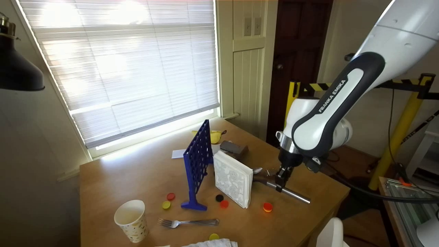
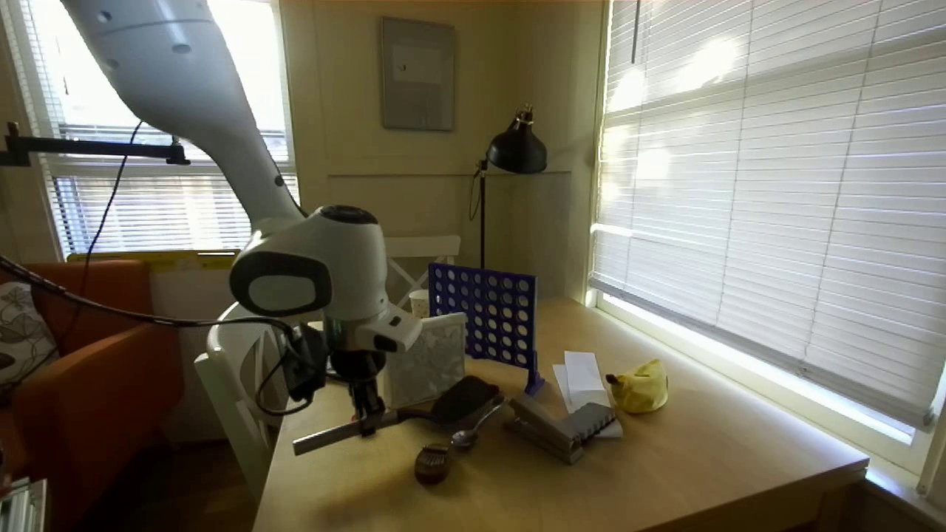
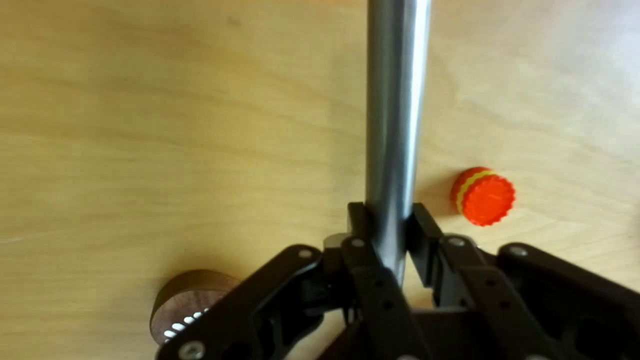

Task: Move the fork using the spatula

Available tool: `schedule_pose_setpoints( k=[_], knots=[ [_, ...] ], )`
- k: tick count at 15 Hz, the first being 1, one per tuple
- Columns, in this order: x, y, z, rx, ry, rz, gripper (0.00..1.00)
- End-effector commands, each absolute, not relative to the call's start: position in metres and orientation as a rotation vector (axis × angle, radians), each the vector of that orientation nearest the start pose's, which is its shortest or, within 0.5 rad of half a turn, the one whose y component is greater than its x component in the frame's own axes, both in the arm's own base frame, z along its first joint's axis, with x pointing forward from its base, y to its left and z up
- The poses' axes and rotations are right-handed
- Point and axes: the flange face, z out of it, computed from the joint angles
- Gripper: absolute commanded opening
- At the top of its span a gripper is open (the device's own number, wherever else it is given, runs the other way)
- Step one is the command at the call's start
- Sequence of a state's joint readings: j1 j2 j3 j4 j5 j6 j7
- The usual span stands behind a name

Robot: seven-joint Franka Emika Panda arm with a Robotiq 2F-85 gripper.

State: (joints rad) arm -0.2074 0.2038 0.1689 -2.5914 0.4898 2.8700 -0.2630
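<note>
On right of table (image 1: 137,178) in exterior view, gripper (image 1: 280,187) clasps spatula (image 1: 295,195) handle, its end toward right edge; fork (image 1: 197,222) near, just right of cup (image 1: 132,223); open wood along left edge.

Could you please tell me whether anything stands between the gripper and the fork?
Yes. The stack of red and yellow discs sits roughly between the gripper and the fork, and the white patterned block stands between the head of the gripped spatula and the fork.
</note>
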Motion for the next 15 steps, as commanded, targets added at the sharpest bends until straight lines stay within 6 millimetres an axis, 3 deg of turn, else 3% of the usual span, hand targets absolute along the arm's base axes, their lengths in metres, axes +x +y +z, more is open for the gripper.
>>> schedule_pose_setpoints(
  k=[1, 5, 7, 12, 15],
  knots=[
    [0.416, -0.048, 0.254, -2.87, 0.467, -0.12, 0.06],
    [0.398, -0.069, 0.322, -2.818, 0.51, -0.194, 0.06],
    [0.381, -0.071, 0.352, -2.794, 0.428, -0.128, 0.06],
    [0.319, -0.039, 0.406, -2.747, 0.061, 0.119, 0.06],
    [0.288, -0.004, 0.444, -2.658, -0.156, 0.213, 0.06]
  ],
)
